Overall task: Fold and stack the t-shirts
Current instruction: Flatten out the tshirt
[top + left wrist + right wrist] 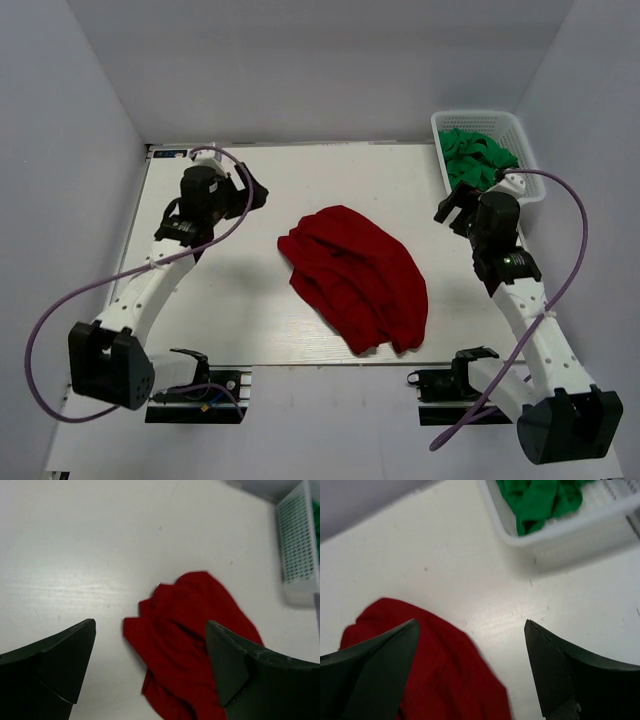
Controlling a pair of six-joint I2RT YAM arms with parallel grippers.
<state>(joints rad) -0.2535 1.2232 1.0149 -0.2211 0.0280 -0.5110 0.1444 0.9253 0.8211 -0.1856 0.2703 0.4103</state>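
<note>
A deep red t-shirt (355,277) lies crumpled in the middle of the white table (240,300); it also shows as the red t-shirt (190,645) in the left wrist view and the red t-shirt (435,675) in the right wrist view. Bright green t-shirts (475,157) are bunched in a white basket (528,160) at the back right, and the green t-shirts (540,500) show again from the right wrist. My left gripper (252,190) hangs open, up and left of the red shirt, holding nothing. My right gripper (455,208) hangs open between the red shirt and the basket, also holding nothing.
The white lattice basket (300,545) stands at the table's far right corner, close to my right arm. Grey walls close in the table on the left, back and right. Purple cables loop from both arms.
</note>
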